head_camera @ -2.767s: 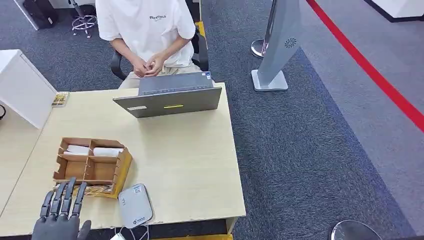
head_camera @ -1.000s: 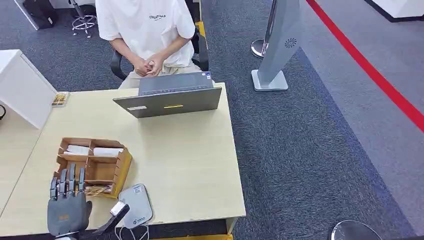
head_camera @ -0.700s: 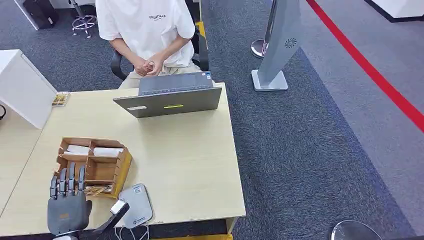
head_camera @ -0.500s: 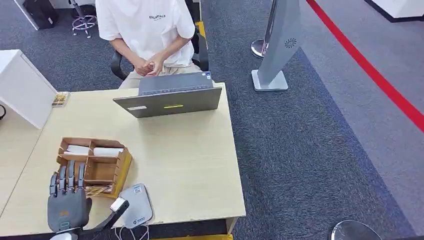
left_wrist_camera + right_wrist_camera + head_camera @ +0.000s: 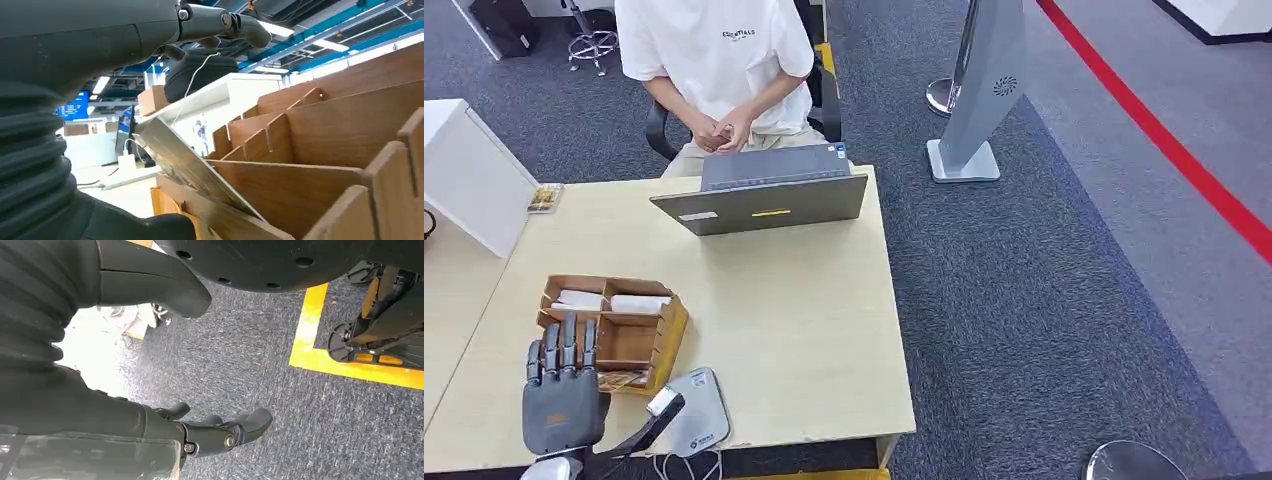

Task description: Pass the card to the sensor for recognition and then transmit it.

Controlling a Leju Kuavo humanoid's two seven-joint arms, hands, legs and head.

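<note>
The desk [image 5: 804, 330] has a pale, smooth wood-look top with a matt finish. On it, the divided box [image 5: 619, 330] is thin brown board, raw and matt; close up its slotted edges look cut and dry. A card [image 5: 192, 167] leaning in it has a glossy, reflective face. The sensor [image 5: 696, 412] is smooth grey plastic. The left hand [image 5: 559, 400] is dark matt plastic with a ribbed rubbery cuff. The laptop [image 5: 764, 195] looks like brushed grey metal. The carpet [image 5: 1044, 300] is rough, speckled blue-grey pile.

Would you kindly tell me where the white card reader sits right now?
Head view: the white card reader lies at the wooden table's near edge, beside the brown wooden organizer.
</note>
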